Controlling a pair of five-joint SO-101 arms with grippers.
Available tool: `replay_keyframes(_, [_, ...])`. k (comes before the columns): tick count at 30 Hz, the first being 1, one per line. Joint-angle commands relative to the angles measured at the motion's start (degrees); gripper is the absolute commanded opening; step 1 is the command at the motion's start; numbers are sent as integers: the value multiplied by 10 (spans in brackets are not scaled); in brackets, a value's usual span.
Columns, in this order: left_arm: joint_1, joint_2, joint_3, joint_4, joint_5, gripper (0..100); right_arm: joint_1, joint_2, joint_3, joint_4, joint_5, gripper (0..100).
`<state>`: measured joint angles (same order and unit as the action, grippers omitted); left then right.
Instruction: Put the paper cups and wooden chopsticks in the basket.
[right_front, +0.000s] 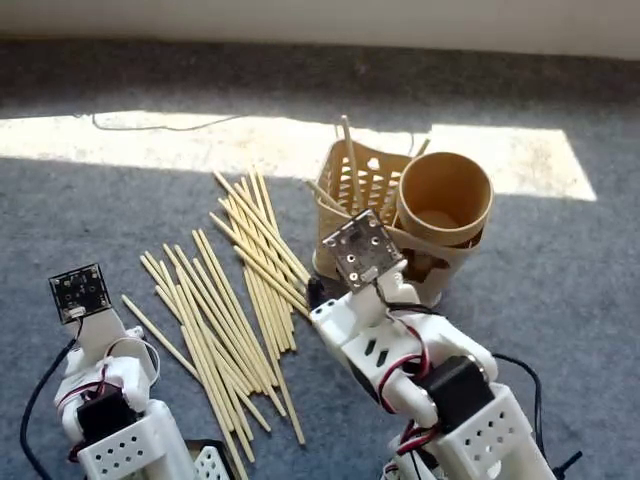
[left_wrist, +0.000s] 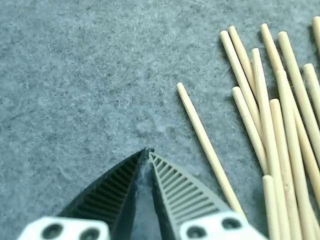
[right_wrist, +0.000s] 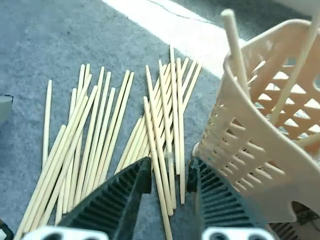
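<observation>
Many wooden chopsticks lie fanned out on the grey carpet between the two arms. A cream slatted basket stands behind them with a paper cup in it and a few chopsticks sticking up. My right gripper hangs open well above the carpet beside the basket, and loose chopsticks lie under the gap between its fingers. My left gripper is shut with nothing in it, over bare carpet beside a lone chopstick at the edge of the pile.
A sunlit strip crosses the carpet behind the pile, with a thin cable lying on it. Open carpet lies to the far left and to the right of the basket. A pale wall edge runs along the back.
</observation>
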<state>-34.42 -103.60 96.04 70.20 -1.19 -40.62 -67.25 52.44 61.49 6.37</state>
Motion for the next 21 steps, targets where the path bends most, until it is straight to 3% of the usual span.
replay_keyframes(1, [-6,-5,11,2,-3,7,-46,47,-36,16,0,131])
replay_keyframes(10, [-6,-5,11,2,-3,7,-58,167,-40,-29,2,131])
replay_keyframes(15, [-6,-5,11,2,-3,7,-58,229,-40,-90,50,131])
replay_keyframes(21, [-6,-5,11,2,-3,7,-58,327,-40,-177,57,131])
